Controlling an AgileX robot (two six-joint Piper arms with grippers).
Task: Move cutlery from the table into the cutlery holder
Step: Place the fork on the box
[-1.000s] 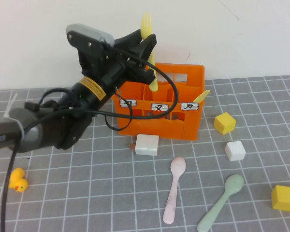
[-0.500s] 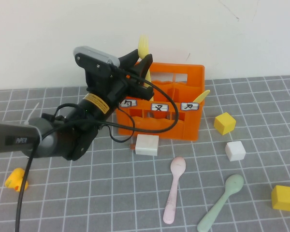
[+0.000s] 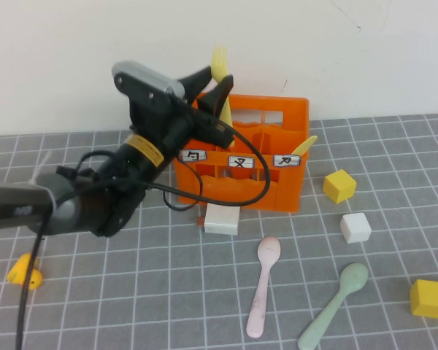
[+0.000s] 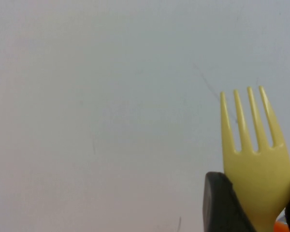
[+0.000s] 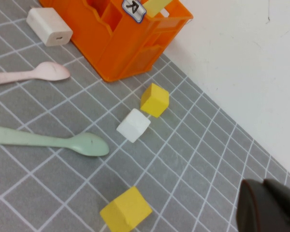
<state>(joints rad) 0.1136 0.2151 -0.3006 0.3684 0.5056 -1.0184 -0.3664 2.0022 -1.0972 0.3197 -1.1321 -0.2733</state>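
Fork (image 3: pixel 219 69), yellow, light stiff plastic, stands upright over the orange cutlery holder's (image 3: pixel 277 193) far-left side, pinched at its neck by the left gripper (image 3: pixel 213 91). The right gripper (image 5: pixel 270 210) is closed and empty, parked right.

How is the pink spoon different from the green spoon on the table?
The pale pink plastic spoon lies nearer the bright orange plastic crate; the pale mint-green plastic spoon lies further right, towards the yellow cube. The pink one points almost straight at the crate; the green one slants. Both lie flat on the grey gridded table, bowls towards the crate, untouched by either end effector.
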